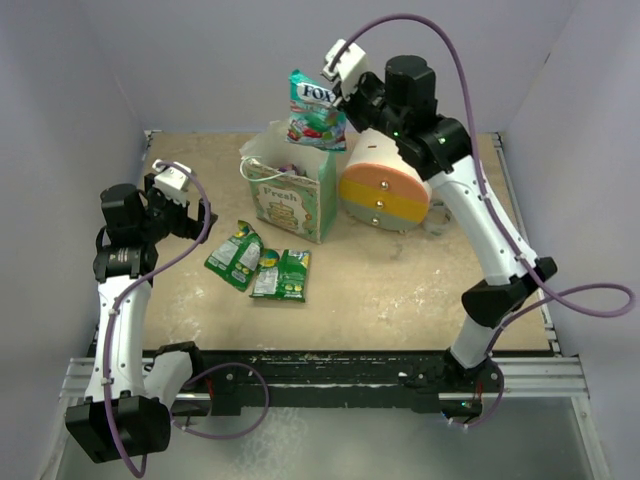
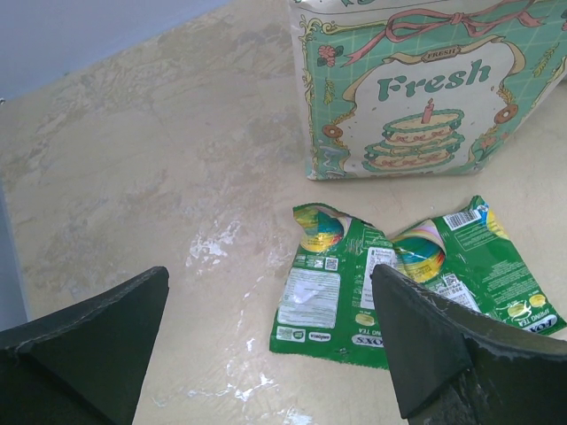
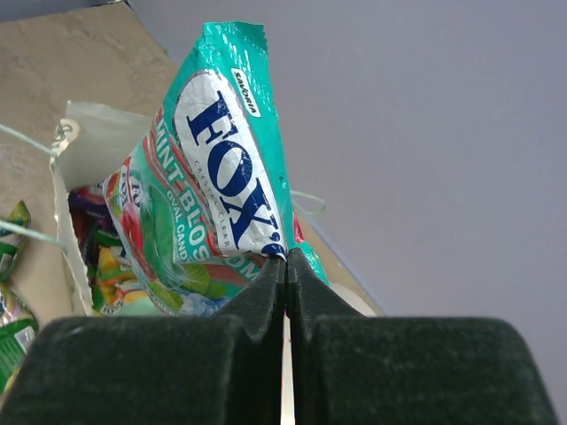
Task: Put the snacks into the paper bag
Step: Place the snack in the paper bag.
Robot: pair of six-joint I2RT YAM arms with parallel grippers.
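Right now the teal FOX'S packet (image 3: 221, 168) hangs above the far right corner of the paper bag (image 1: 295, 200) mouth, my right gripper (image 3: 285, 266) clamped on one edge. Bag looks part full. Released off-centre, the packet could catch the rim, tip the bag, or slide toward the drawer unit (image 1: 385, 190). Green packets (image 1: 260, 268) lie just near of the bag. My left gripper (image 2: 270, 283) hovers to the left of them, jaws apart.
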